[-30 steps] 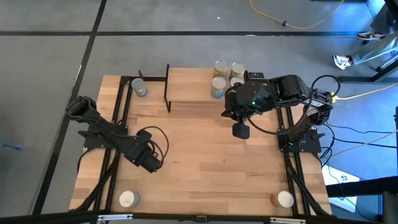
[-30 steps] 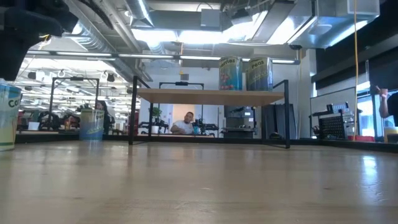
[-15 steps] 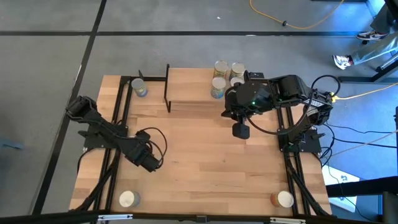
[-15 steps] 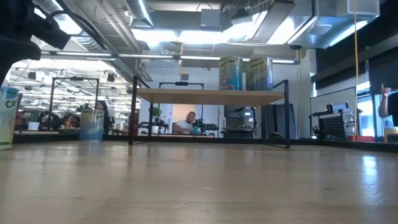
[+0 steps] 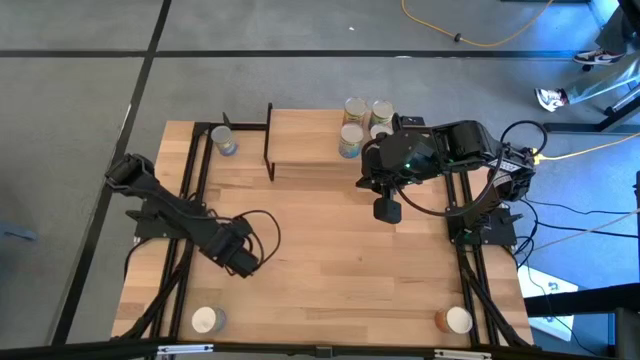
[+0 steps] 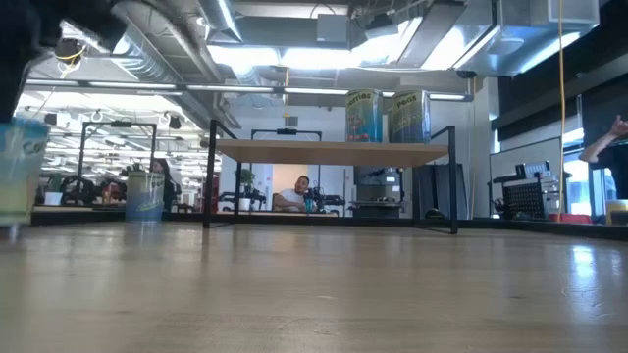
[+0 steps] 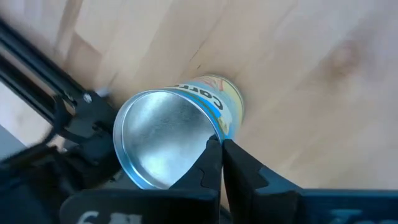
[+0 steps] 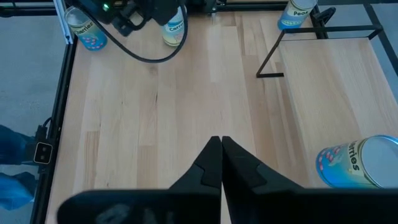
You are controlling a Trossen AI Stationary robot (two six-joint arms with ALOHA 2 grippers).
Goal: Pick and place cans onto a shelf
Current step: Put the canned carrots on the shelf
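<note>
My left gripper (image 5: 243, 262) is over the table's left middle, shut on a corn can (image 7: 180, 134) with a silver top and a yellowish label; the can also shows at the left of the low view (image 6: 20, 172). My right gripper (image 5: 386, 210) is shut and empty, hovering in front of the shelf (image 5: 305, 140). The shelf is a light-wood board on black legs (image 6: 324, 147) at the table's far side. A cluster of cans (image 5: 358, 120) stands on its bottoms at the shelf's right end. My left gripper pinches the can's top rim (image 7: 212, 135) between its two fingers. One finger lies over the silver top and the other against the labelled side. The fingers come from above at a slant. The can hangs tilted and seems a little clear of the table.
A can (image 5: 224, 143) stands at the far left beside the shelf, one (image 5: 205, 320) at the near left corner and one (image 5: 457, 320) at the near right corner. Black rails run along both table sides. Bare wood lies between the arms. People show in the room behind.
My left gripper has shifted a little toward the table's right with the corn can. In the low view the can has risen slightly and tipped.
</note>
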